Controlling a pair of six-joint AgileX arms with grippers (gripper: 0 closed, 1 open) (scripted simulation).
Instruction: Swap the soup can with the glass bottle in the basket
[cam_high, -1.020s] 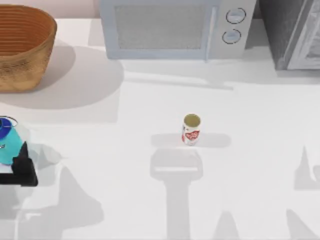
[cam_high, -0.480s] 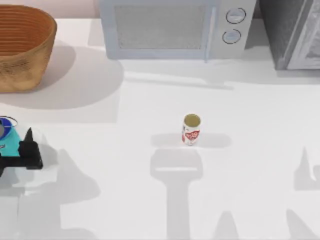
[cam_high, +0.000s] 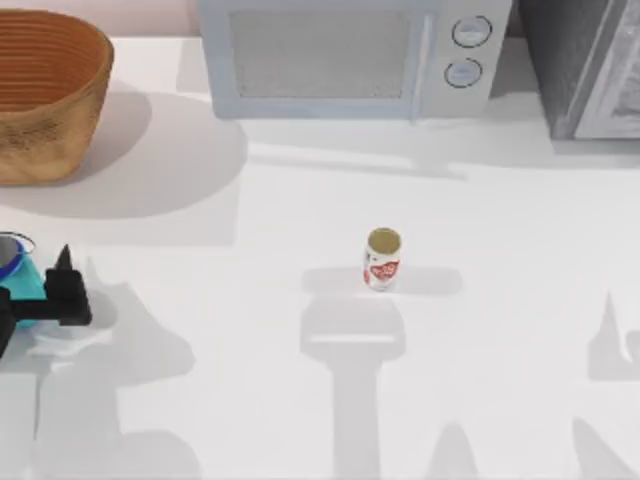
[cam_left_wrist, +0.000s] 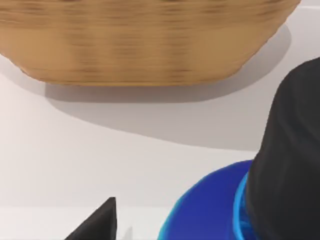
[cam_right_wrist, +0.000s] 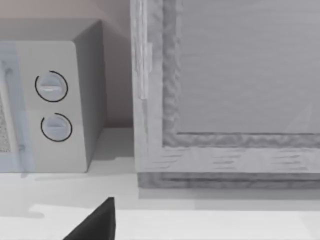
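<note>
Teal glass bottle (cam_high: 12, 272) within left gripper (cam_high: 40, 290)

The basket (cam_high: 45, 95) is tan-brown woven wicker outside with orange-brown ribbing inside. Well to the right of it, the soup can (cam_high: 382, 260) wears a red-and-white label under a dull gold top. In front of the basket, the glass bottle (cam_high: 18, 280) is teal-blue with a dark blue upper part and a thin dark rim, and the left gripper (cam_high: 62, 297) beside it is black. The table (cam_high: 300, 400) is white. Right of the basket, the microwave (cam_high: 350, 55) is pale grey.
</note>
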